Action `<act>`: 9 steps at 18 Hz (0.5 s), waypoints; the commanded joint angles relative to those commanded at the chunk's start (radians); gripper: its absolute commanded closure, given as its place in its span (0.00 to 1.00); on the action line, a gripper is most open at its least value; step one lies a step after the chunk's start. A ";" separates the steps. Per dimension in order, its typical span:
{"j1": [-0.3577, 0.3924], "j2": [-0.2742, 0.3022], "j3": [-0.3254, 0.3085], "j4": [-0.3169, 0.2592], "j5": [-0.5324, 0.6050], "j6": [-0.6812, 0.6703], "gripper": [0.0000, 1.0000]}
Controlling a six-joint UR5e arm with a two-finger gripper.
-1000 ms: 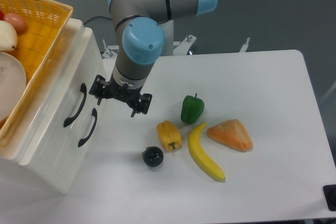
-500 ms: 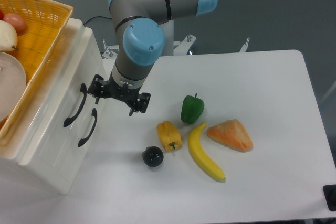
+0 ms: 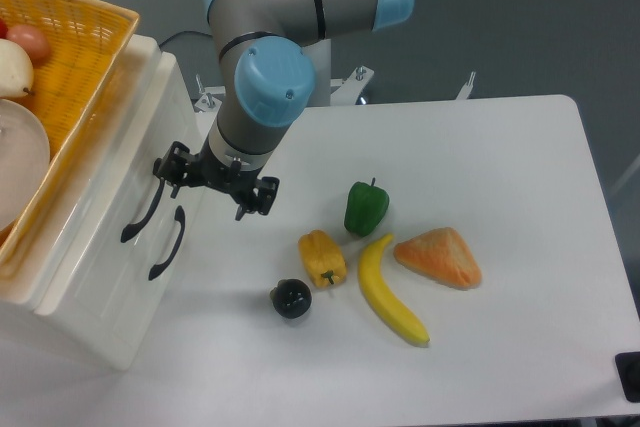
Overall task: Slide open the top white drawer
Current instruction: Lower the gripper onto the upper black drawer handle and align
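— Where did the glossy white plastic top drawer sit, and which way did it face?

— From the fixed camera I saw it as the upper front of the white cabinet at the table's left edge, shut flush. Its front faced right, toward the white table. Its curved black handle ran lengthwise from upper right down to lower left, parallel to the lower drawer's black handle.

— Any writing?

— I could read none on the cabinet, the arm or the table.

— And the pincer?

— The black two-finger gripper hung below the arm's blue-capped wrist, its fingers spread wide apart. The left fingertip sat at the upper end of the top handle; I couldn't tell whether it touched. It held nothing.

— What else?

— A woven yellow basket on the cabinet, and on the table a green bell pepper, a yellow pepper, a yellow banana, an orange wedge-shaped piece and a small black round object.
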 joint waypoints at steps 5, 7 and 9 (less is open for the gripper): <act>-0.018 -0.011 -0.002 0.003 -0.006 0.002 0.00; -0.026 -0.014 0.002 0.003 -0.017 0.002 0.00; -0.028 -0.018 0.003 0.003 -0.015 0.002 0.00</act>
